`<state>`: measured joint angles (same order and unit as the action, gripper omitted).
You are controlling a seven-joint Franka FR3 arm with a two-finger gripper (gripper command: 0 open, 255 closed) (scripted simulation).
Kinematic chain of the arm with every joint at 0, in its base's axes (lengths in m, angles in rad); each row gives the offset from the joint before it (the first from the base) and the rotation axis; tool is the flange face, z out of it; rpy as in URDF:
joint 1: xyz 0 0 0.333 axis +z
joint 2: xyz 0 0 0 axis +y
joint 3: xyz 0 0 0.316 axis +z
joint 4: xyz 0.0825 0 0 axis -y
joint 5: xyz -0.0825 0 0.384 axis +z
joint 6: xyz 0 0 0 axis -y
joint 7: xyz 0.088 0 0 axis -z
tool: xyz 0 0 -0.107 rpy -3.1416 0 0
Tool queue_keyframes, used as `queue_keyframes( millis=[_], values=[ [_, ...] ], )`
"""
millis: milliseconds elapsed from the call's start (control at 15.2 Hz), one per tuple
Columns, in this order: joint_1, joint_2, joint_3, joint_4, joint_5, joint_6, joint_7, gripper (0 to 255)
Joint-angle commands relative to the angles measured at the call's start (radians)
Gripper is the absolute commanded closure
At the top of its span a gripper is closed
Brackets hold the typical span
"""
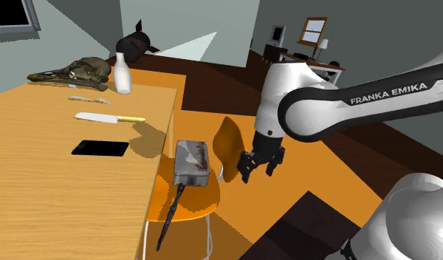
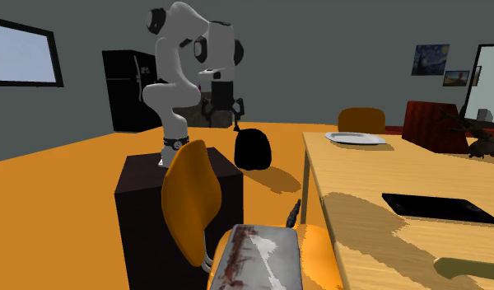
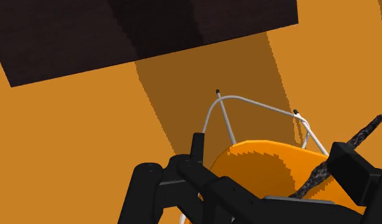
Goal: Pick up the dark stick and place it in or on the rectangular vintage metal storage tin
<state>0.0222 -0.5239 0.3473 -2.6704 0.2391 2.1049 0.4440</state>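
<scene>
Here beside the chair [image 1: 227,144] the jaws hang released; the stick [image 1: 170,216] overhangs its seat edge.

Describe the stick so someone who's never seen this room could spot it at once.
Find the long wooden table, then the orange chair beside it. On the seat sits a grey tin with reddish stains; the stick lies beside it, poking out past the seat's edge. It is the one thin, dark, rough rod there.
</scene>
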Motion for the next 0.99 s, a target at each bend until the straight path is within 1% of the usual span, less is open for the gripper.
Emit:
queue_keyframes(
  millis=[0,132,264,462,594,726,792,924],
  values=[
    [-0.009,0.076,0.040,0.009,0.010,0.083,0.064,0],
    [-0.019,0.157,0.080,0.023,0.008,0.163,0.133,0],
    [-0.035,0.243,0.120,0.043,-0.007,0.240,0.207,0],
    [-0.063,0.382,0.174,0.086,-0.069,0.349,0.339,0],
    [-0.080,0.480,0.198,0.123,-0.140,0.414,0.444,0],
    [-0.084,0.581,0.204,0.166,-0.235,0.468,0.562,0],
    [-0.079,0.631,0.198,0.191,-0.287,0.490,0.624,0],
    [-0.048,0.726,0.165,0.246,-0.386,0.527,0.741,0]
  ],
)
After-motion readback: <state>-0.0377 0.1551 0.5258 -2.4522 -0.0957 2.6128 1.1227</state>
